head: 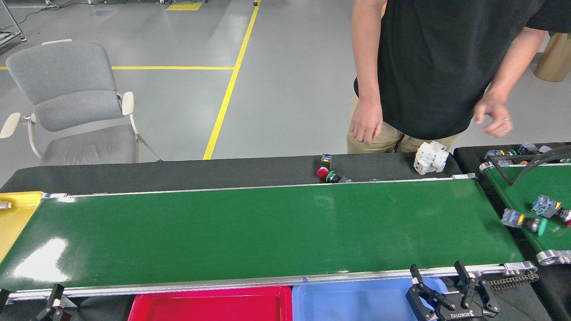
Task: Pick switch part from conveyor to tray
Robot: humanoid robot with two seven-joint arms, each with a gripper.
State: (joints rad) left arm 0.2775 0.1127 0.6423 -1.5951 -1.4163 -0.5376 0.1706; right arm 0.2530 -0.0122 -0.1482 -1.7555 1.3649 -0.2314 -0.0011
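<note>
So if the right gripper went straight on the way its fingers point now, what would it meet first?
The right gripper, open, points up-view across the silver near rail onto the long glossy green conveyor belt. That stretch of belt looks bare; height above it is unclear, so belt contact is only likely.

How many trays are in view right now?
3: a yellow tray at the belt's left end, a red tray and a blue tray along its near edge, all partly cropped.

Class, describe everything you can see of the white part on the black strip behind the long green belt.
The white part is a blocky plastic-looking unit, apparently several modules joined side by side. It sits tilted on the black strip behind the conveyor, near its right end. Nothing grips it; the person's hand hangs above and left, apart.
</note>
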